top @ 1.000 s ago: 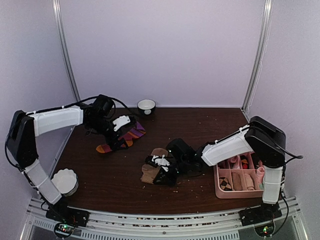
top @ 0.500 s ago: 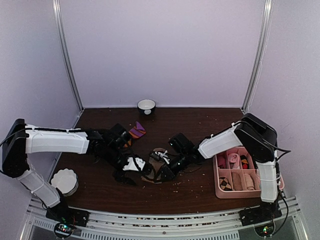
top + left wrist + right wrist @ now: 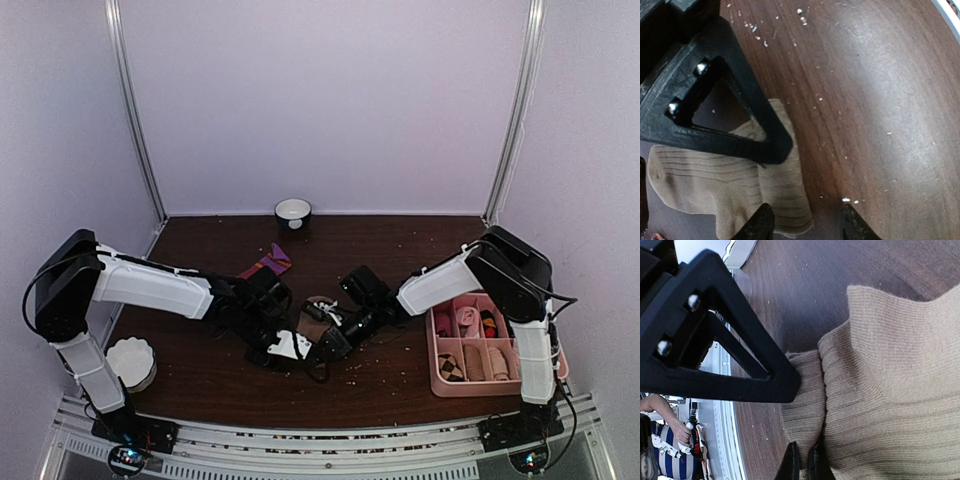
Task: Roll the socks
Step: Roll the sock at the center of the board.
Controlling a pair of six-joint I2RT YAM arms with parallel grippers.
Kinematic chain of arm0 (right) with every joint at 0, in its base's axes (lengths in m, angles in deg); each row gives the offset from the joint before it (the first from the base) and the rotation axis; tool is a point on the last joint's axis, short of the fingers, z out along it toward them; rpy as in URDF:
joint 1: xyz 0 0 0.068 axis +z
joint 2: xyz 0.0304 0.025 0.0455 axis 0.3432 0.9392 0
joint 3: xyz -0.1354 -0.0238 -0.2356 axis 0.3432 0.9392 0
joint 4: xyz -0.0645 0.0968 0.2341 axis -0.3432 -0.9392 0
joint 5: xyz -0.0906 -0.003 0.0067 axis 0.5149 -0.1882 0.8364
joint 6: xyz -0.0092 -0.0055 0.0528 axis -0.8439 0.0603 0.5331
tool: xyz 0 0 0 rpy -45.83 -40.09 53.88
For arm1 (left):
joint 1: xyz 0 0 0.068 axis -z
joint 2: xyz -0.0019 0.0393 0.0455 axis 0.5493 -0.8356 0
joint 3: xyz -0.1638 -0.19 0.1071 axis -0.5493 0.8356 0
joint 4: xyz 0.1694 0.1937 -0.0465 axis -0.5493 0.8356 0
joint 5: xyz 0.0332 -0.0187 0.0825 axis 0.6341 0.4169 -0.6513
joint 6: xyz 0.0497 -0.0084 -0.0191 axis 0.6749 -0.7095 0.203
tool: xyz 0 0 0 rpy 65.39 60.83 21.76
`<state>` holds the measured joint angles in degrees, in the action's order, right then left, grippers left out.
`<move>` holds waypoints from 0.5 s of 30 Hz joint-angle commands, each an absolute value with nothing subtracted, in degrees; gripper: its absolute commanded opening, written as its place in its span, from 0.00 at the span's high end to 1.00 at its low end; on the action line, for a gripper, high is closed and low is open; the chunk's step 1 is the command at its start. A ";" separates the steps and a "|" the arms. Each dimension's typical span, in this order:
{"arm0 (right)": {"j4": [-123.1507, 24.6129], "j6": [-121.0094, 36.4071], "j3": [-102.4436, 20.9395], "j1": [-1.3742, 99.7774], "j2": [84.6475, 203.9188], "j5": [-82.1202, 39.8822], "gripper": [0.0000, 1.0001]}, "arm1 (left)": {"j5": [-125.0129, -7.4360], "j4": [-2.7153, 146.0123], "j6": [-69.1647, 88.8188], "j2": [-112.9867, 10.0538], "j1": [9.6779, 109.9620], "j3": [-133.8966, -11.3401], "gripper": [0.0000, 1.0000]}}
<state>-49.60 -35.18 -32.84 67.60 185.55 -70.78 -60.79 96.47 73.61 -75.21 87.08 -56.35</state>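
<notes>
**A:** Starting on the left, the left claw (image 3: 807,225) is down low over the middle of the table (image 3: 880,125), jaws partway apart. One fingertip (image 3: 760,225) sits over the edge of the tan sock (image 3: 705,180), the other over bare wood. Nothing is clamped.

**B:** So the sock's corner just lies between them?

**A:** Exactly, ribbed fabric lying on the wood. Moving right, the right claw (image 3: 803,465) meets it from the other side, fingertips all but together and pinching a fold of that same tan sock.

**B:** How close are the two claws?

**A:** Nose to nose. Each one's black finger fills the other's wrist view.

**B:** And the other sock?

**A:** The purple-and-orange striped sock (image 3: 268,264) lies towards the back, behind the left arm, apart from both claws. Far right, the pink divided tray (image 3: 470,389) sits by the right arm.
</notes>
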 commanded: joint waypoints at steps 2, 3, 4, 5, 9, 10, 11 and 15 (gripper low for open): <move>-61.14 -34.91 -30.66 66.92 190.84 -63.70 1.00 | -63.45 92.21 72.80 -74.95 88.01 -57.63 0.54; -61.16 -34.96 -30.67 66.93 190.82 -63.79 1.00 | -63.56 92.29 72.56 -74.55 88.11 -57.61 0.53; -61.17 -34.96 -30.69 67.00 190.90 -63.83 1.00 | -63.31 92.28 72.39 -74.12 88.16 -57.56 0.53; -61.18 -34.92 -30.69 66.90 190.85 -63.92 1.00 | -62.94 92.44 72.31 -73.80 88.16 -57.48 0.53; -60.78 -34.49 -30.75 66.87 190.76 -64.18 1.00 | -63.54 92.90 72.33 -75.31 88.20 -57.77 0.54; -60.60 -34.32 -30.70 66.90 190.75 -64.22 1.00 | -64.03 92.91 72.33 -76.01 88.17 -57.81 0.57; -60.34 -34.02 -30.64 66.84 190.67 -64.34 1.00 | -64.37 92.93 72.34 -76.66 88.16 -57.84 0.60; -59.05 -32.95 -30.35 66.91 190.58 -64.62 1.00 | -65.10 93.53 71.73 -78.68 88.16 -58.44 0.70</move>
<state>-50.56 -34.37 -33.43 67.23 186.01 -72.02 -63.85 94.37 72.65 -76.24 87.82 -56.74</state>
